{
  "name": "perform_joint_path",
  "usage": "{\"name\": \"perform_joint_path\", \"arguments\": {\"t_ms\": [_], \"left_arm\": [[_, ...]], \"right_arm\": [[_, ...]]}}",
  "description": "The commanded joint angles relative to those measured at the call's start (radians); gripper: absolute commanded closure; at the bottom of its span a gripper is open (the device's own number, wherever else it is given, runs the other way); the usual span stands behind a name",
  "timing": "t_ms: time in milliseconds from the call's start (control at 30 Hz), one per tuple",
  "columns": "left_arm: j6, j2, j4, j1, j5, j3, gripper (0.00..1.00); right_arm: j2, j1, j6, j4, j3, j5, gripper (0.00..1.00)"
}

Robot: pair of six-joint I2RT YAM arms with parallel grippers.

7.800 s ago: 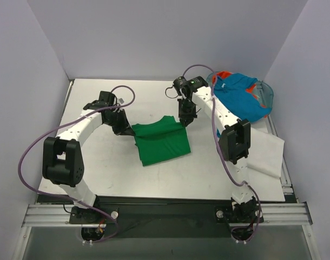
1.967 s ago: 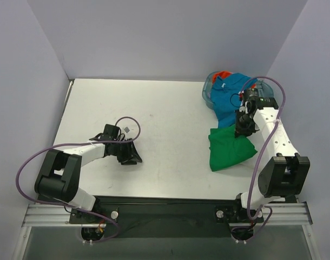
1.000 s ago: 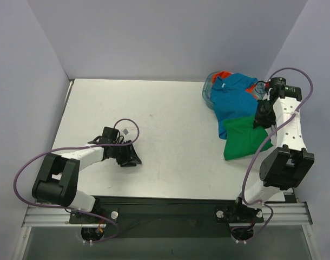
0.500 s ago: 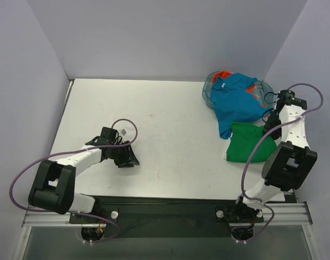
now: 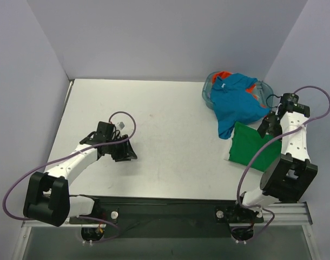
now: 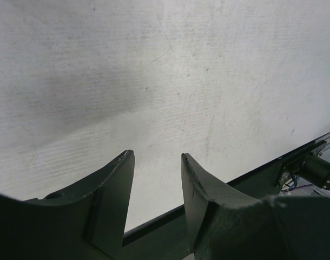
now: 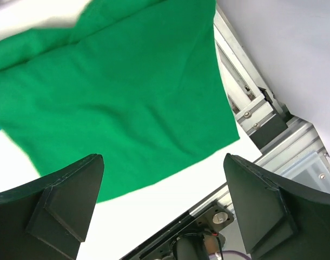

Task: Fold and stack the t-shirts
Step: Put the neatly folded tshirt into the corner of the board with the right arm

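The bright green t-shirt (image 5: 252,147) lies folded at the right edge of the table, and fills the upper half of the right wrist view (image 7: 116,103). My right gripper (image 5: 266,126) hovers over its far edge, wide open with nothing between the jaws (image 7: 164,160). The turquoise t-shirt (image 5: 235,102) is crumpled just behind the green one, its lower end touching it. A bit of orange-red t-shirt (image 5: 224,74) peeks out behind that. My left gripper (image 5: 127,153) is low over bare table on the left, open and holding nothing (image 6: 156,156).
A clear plastic bin (image 5: 206,92) holds the turquoise and orange-red shirts at the back right. The aluminium rail (image 7: 251,103) runs along the table's right edge, close to the green shirt. The table's near edge (image 6: 154,222) shows just beyond the left fingers.
My right gripper carried the green shirt right, then opened wide and let it go; the shirt now lies flat. The left arm shifted slightly and its jaws opened partway.
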Motion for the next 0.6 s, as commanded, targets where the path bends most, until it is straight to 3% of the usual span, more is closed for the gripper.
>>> {"name": "perform_joint_path", "arguments": {"t_ms": [0,300,567], "left_arm": [[0.038,-0.070,-0.024,0.004,-0.036,0.073,0.49],[0.056,-0.193,-0.062,0.004,-0.096,0.131,0.49],[0.066,-0.248,-0.143,0.005,-0.160,0.189,0.48]], "right_arm": [[-0.155,0.067,0.010,-0.022,-0.024,0.021,0.00],[-0.500,0.291,0.098,0.093,-0.276,-0.205,0.00],[-0.766,0.472,0.252,0.237,-0.546,-0.296,0.00]]}}
